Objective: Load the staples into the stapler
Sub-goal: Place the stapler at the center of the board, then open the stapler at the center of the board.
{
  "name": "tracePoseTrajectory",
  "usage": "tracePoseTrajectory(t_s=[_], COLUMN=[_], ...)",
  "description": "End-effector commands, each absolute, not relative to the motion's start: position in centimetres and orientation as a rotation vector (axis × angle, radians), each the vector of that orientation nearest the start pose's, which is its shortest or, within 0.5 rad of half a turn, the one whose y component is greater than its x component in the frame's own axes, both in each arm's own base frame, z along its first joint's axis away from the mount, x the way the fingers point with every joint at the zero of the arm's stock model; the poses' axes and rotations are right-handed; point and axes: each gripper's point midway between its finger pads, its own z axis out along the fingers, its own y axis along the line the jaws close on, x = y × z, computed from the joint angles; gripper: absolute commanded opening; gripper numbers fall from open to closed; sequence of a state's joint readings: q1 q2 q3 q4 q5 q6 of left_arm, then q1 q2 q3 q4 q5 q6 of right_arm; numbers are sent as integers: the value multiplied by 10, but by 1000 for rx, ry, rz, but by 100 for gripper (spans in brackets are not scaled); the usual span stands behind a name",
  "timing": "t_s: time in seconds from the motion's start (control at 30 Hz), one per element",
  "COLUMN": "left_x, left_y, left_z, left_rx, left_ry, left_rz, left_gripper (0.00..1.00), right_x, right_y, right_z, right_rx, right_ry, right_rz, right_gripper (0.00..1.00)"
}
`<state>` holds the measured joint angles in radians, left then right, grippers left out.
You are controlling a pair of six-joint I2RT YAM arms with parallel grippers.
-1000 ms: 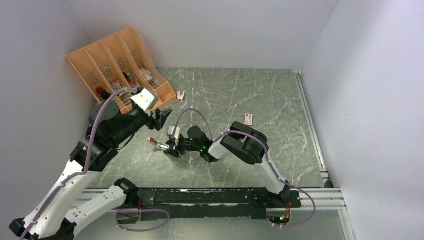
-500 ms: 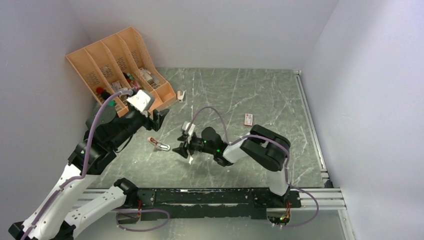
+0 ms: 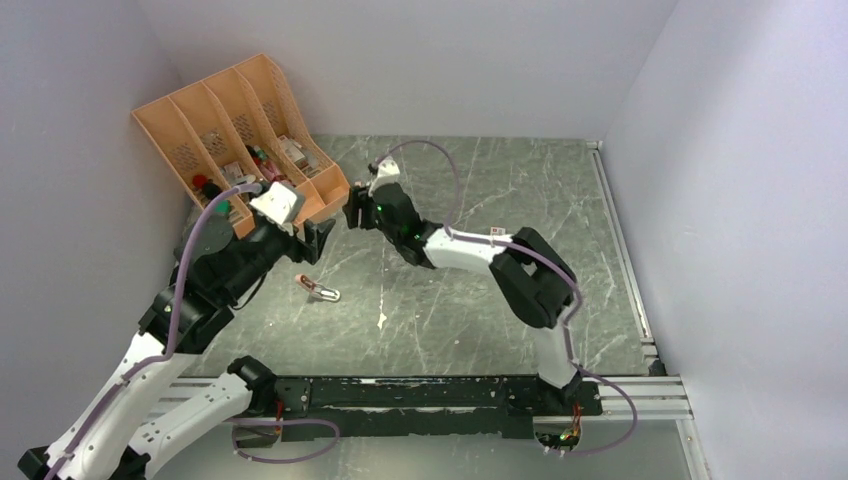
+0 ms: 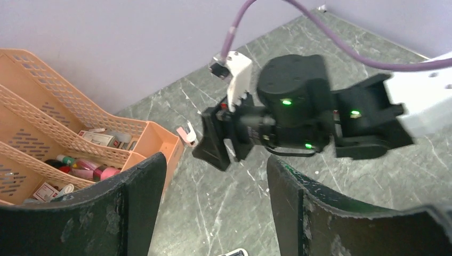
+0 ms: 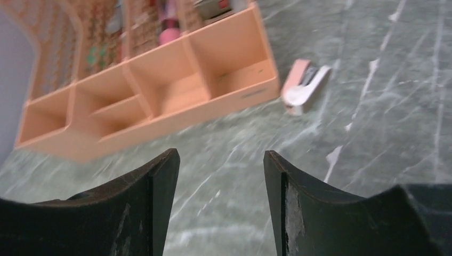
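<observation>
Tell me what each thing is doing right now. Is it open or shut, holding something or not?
Left gripper: open, holding nothing.
Right gripper: open, holding nothing.
Stapler in the middle: lying on the table, looks swung open.
Pink stapler by the organizer: lying down, looks shut.
Staple box: lying flat, too small to tell if open.
Orange organizer: standing, some slots filled.

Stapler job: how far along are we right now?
Nothing looks finished. A stapler lies on the table, too small to tell whether it is loaded. Nothing is in hand: the left gripper and right gripper are both open and empty, the right one facing a second pink stapler beside the orange organizer. Left to do: fetching staples, inserting them, closing up.
</observation>
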<state>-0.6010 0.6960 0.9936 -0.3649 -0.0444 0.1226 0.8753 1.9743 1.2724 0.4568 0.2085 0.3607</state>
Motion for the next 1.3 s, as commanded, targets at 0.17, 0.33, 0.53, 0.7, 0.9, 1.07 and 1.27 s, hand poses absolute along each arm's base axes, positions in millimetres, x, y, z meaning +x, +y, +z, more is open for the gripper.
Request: tracePoseTrajectory(t_s=[0.17,0.33,0.53,0.7,0.9,1.07,1.27], left_x=[236,234,234,234,235,236,243], left_y=[-136,-132,-132,-131,-130,-130,-131], left_z=[373,375,375,378,379,375,366], left_rx=[482,477,481,482,484,488,480], left_ry=[1494,1487,1489,1482,1479,1488,1522], left_rz=[-313,-301,-296,-286,-279,-272,-255], left_gripper=[76,77,78,78,79,79,77], right_x=[448,460,472,485,494,499,506], right_y=[421,423,421,422,422,414,399], right_z=[48,28,10,-5,-25,-26,-33], right_rx=[-186,-161,-145,-158,-150,-116,-74], right_ry=[2112,2131,2140,2148,2166,2159,2185], right_rz=[407,348,267,186,140,121,172], right_gripper=[65,66,66,67,66,58,51])
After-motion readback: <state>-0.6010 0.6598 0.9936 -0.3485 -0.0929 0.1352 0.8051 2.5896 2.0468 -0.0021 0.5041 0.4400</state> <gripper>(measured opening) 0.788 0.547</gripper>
